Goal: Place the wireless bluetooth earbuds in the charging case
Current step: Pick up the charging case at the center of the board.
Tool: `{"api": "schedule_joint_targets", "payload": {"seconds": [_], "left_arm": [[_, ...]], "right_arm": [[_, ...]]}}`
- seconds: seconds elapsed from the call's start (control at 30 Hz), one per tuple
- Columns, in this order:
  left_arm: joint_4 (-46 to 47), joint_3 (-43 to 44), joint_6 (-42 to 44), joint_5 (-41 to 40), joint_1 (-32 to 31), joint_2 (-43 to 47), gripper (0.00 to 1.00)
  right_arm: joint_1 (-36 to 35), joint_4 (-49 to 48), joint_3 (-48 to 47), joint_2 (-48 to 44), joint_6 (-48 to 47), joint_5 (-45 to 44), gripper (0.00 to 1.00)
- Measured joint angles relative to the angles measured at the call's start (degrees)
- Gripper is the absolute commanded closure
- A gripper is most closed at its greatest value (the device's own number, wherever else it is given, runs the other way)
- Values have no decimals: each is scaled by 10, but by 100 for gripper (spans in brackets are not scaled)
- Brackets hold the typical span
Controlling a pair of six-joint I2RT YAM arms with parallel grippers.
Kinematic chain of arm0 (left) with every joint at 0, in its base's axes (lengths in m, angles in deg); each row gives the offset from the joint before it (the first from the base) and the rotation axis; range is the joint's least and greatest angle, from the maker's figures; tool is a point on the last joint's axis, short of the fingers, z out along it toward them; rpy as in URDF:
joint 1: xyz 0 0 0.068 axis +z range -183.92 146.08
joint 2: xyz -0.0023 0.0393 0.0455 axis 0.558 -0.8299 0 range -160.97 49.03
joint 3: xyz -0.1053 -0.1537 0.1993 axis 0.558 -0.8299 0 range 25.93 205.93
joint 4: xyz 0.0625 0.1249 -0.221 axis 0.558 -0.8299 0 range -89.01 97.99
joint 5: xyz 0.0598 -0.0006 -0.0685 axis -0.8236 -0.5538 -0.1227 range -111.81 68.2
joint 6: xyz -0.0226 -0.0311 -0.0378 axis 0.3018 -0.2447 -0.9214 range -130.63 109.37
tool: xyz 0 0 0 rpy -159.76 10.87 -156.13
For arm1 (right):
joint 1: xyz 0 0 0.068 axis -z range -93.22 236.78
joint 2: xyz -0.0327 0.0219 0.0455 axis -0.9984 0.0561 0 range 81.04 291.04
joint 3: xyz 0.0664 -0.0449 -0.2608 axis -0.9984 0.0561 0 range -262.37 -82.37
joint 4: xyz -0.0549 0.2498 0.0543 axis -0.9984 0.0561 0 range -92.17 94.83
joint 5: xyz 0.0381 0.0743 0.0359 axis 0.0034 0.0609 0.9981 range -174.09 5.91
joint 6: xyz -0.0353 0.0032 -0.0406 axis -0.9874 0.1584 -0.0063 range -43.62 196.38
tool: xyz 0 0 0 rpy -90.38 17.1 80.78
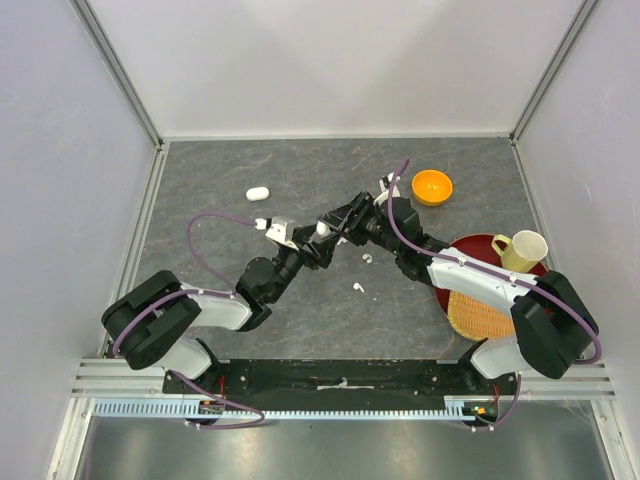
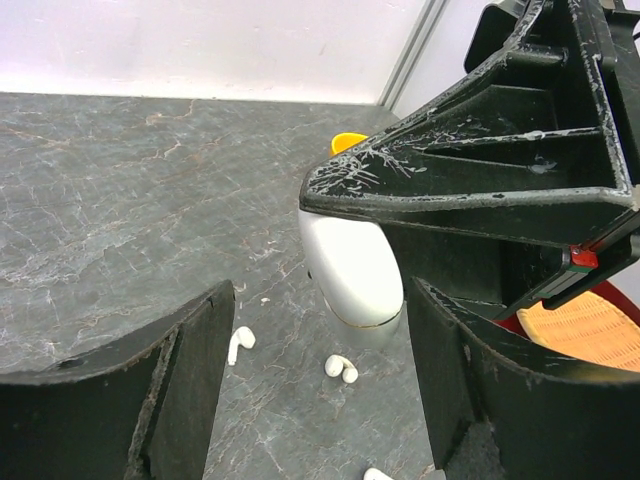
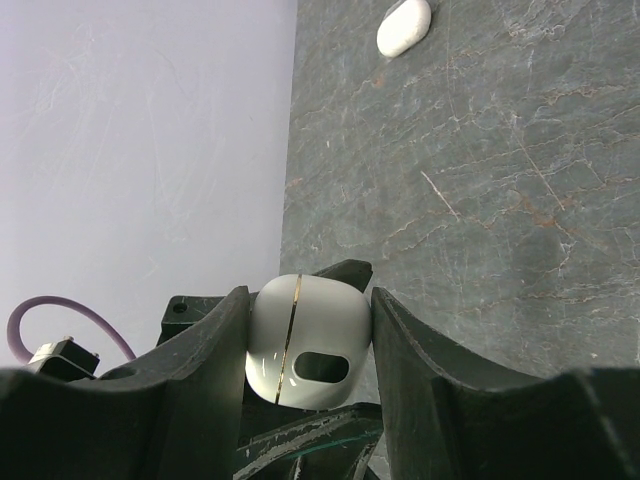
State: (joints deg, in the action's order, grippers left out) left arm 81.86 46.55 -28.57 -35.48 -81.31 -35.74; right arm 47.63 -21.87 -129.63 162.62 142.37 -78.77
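My right gripper [image 3: 310,298] is shut on a white pill-shaped charging case [image 3: 318,335] with a gold seam, its lid closed, and holds it above the table at mid-table [image 1: 322,229]. My left gripper [image 2: 318,325] is open, and its fingers straddle the hanging case [image 2: 350,270] without pinching it. The case is nearer the left gripper's right finger [image 2: 470,390]. Three tiny white earbuds lie on the table under the case: one at the left [image 2: 240,342], one in the middle [image 2: 342,368] and one at the bottom edge [image 2: 375,474]. All three show from above [image 1: 367,258] [image 1: 357,288].
A second white case [image 1: 258,193] lies at the far left, also in the right wrist view [image 3: 404,26]. An orange bowl [image 1: 432,186] sits far right. A red plate [image 1: 470,245] at the right carries a yellow mug [image 1: 522,250] and a woven coaster [image 1: 480,312].
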Motion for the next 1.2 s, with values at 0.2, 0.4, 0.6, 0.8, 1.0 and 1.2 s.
{"api": "schedule_joint_targets", "payload": {"seconds": [0.2, 0.4, 0.6, 0.8, 1.0, 1.2], "left_arm": [[0, 0, 0, -6, 0, 0, 30], [0, 0, 0, -9, 0, 0, 25], [0, 1, -1, -9, 0, 0, 25], [1, 2, -5, -9, 0, -4, 25], [0, 2, -6, -8, -1, -7, 25], [0, 2, -6, -9, -3, -7, 29]], "right_arm": [[0, 0, 0, 0, 0, 0, 68], [0, 0, 0, 0, 0, -2, 68], [0, 0, 0, 0, 0, -2, 68], [0, 0, 1, 1, -2, -3, 68], [0, 0, 4, 8, -2, -4, 68], [0, 0, 7, 13, -2, -4, 68]]}}
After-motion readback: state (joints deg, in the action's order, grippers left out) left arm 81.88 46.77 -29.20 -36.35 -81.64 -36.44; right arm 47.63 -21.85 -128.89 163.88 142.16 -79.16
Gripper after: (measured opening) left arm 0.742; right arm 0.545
